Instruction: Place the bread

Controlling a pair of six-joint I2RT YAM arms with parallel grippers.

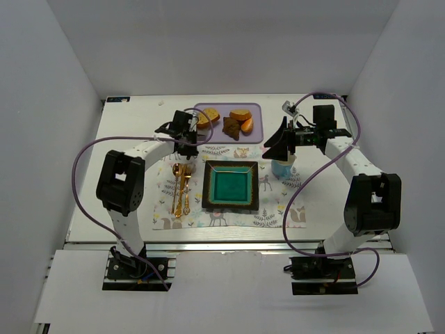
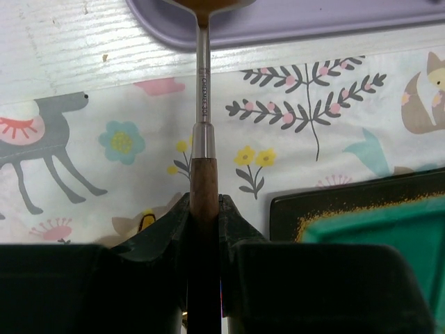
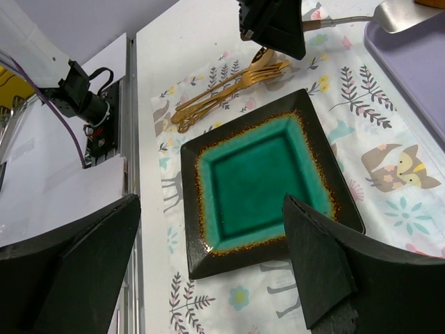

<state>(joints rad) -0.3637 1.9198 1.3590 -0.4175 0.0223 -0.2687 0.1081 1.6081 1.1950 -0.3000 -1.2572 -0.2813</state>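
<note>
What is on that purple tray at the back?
A bread slice, a dark brown chunk and orange pieces. The spatula blade reaches in by the bread; whether it is under the slice cannot be seen.

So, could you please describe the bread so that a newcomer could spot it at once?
Find the purple tray beyond the teal plate. The bread lies at the tray's left end. It is the golden-tan slice with a browner crust, unlike the dark brown chunks and glossy orange pieces to its right.
</note>
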